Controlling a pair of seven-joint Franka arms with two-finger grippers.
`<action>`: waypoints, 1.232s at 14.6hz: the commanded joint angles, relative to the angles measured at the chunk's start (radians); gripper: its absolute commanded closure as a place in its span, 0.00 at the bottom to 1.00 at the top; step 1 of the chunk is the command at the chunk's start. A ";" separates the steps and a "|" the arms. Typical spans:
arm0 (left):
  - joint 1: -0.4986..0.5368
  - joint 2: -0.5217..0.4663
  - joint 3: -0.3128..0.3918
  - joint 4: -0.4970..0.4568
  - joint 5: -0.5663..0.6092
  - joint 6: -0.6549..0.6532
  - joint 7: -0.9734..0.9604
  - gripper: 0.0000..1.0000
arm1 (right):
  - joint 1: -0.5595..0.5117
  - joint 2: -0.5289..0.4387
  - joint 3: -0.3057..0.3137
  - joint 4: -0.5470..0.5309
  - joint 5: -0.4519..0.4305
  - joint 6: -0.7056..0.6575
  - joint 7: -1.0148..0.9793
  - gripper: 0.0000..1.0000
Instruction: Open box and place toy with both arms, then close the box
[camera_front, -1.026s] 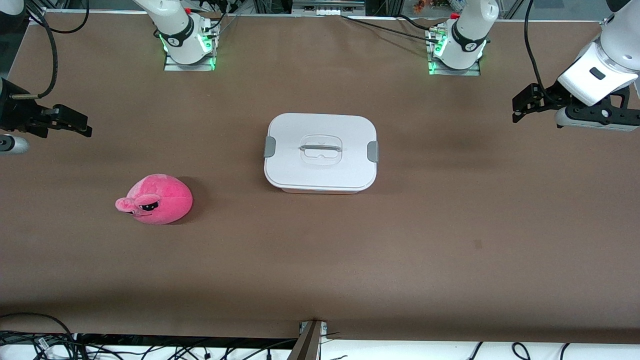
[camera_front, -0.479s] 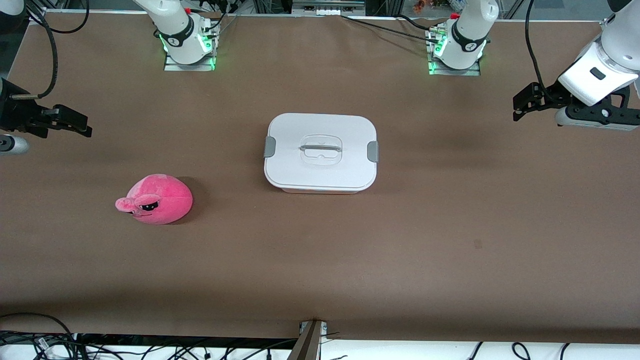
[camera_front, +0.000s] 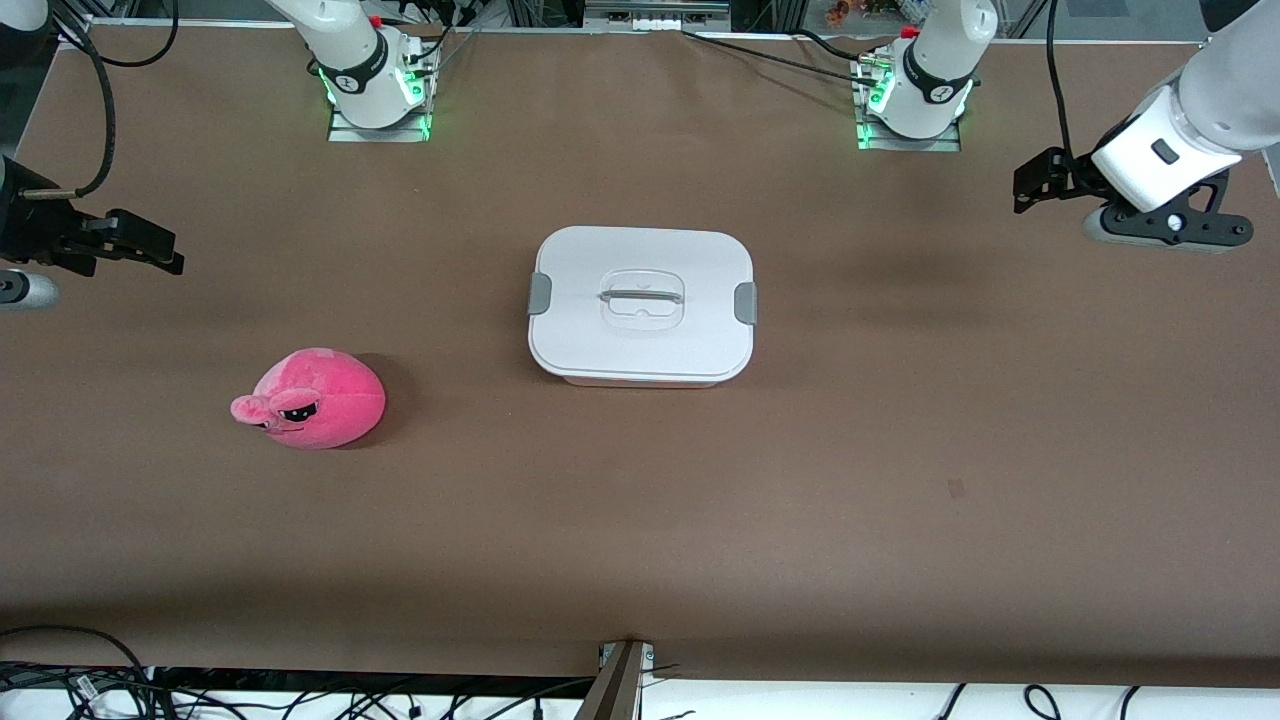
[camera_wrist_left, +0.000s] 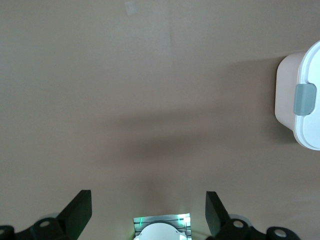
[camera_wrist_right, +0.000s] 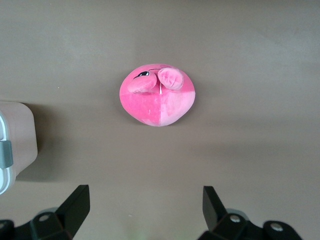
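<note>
The box (camera_front: 640, 305) stands shut at the table's middle, with its white lid, grey side clips (camera_front: 745, 302) and clear handle. Its end with one clip shows in the left wrist view (camera_wrist_left: 300, 105), and a corner shows in the right wrist view (camera_wrist_right: 17, 135). The pink plush toy (camera_front: 315, 398) lies on the table toward the right arm's end, nearer the front camera than the box, and shows in the right wrist view (camera_wrist_right: 157, 97). My left gripper (camera_front: 1035, 180) (camera_wrist_left: 147, 200) is open and empty over bare table at the left arm's end. My right gripper (camera_front: 165, 250) (camera_wrist_right: 145, 192) is open and empty over bare table at the right arm's end.
The two arm bases (camera_front: 375, 85) (camera_front: 915, 95) with green lights stand along the robots' edge of the table. Cables (camera_front: 100, 690) and a metal bracket (camera_front: 620, 680) lie along the edge nearest the front camera. Brown table (camera_front: 640, 520) surrounds the box and toy.
My left gripper has shifted a little toward the robots' edge of the table and slightly toward the box. The right arm, box and toy have not moved.
</note>
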 joint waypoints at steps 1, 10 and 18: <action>-0.038 0.053 -0.011 0.057 -0.002 -0.033 0.075 0.00 | -0.005 0.010 0.001 0.019 -0.010 -0.003 -0.005 0.00; -0.248 0.314 -0.026 0.243 -0.087 0.037 0.327 0.00 | -0.008 0.172 0.001 0.019 -0.033 0.054 -0.008 0.00; -0.481 0.444 -0.026 0.246 -0.120 0.365 0.395 0.00 | -0.002 0.355 0.001 -0.044 -0.038 0.237 -0.006 0.00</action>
